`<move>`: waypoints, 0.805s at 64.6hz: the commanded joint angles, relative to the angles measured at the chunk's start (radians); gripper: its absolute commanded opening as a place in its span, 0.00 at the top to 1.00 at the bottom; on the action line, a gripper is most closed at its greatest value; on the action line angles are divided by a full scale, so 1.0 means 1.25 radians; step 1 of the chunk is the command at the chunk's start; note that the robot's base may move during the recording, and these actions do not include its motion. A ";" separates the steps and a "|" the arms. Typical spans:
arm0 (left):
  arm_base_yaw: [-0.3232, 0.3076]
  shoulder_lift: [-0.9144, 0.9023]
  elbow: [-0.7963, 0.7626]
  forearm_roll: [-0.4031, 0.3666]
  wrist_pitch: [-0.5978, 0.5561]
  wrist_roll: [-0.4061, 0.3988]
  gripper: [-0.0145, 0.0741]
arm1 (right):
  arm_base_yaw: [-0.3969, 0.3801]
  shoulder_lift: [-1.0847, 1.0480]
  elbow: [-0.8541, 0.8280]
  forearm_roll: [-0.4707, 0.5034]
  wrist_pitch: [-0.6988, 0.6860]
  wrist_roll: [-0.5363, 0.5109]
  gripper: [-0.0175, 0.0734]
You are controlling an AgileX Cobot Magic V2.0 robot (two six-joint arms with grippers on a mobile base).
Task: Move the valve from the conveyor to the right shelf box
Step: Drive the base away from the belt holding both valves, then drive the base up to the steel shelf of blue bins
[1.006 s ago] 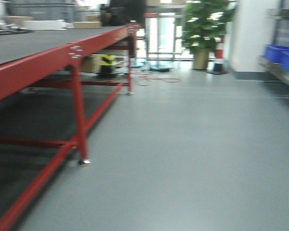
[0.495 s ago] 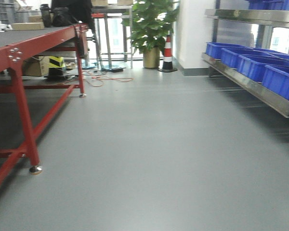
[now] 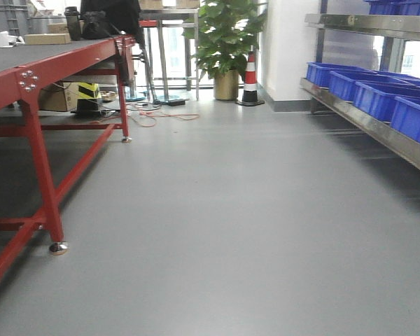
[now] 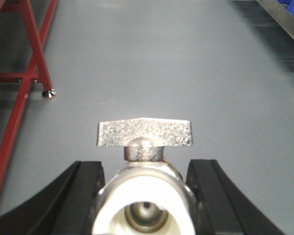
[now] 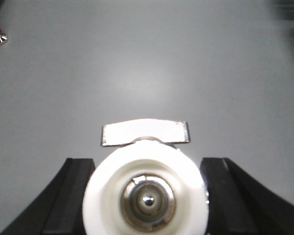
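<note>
1. Valve number one sits clamped in the left gripper. The black fingers are drawn in against both sides of its body, only as far apart as the body is wide. Its white-wrapped end faces the wrist camera, and the flat metal handle stands up crosswise beyond it.
2. The right gripper carries a second valve the same way. Its fingers are closed on the sides, the white ring is toward the lens, and the handle sits across the top.
3. Under both hands there is nothing but bare grey floor. Neither valve hangs over a belt or a bin.
4. Off to the left runs the conveyor, dark-topped on its red frame. I see no valves on the stretch in view.
5. To the right is the steel shelf with its row of blue boxes, well apart from the grippers. Whether anything lies in them I cannot tell from here.
6. Down the aisle stand a potted plant and a striped cone, away from the work.
7. As I read it, the picking is done and the carrying is under way. What is left is to close on the shelf, bring a valve over a box, and let go. With such a narrow grip on a round body, I would watch for slipping.
</note>
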 commanded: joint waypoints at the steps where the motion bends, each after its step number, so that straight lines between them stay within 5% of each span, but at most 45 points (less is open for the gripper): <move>1: -0.004 -0.004 -0.004 -0.010 -0.041 -0.001 0.96 | -0.003 -0.009 -0.005 -0.004 -0.049 -0.006 0.99; 52: -0.004 -0.004 -0.004 -0.010 -0.041 -0.001 0.96 | -0.003 -0.009 -0.005 -0.004 -0.049 -0.006 0.99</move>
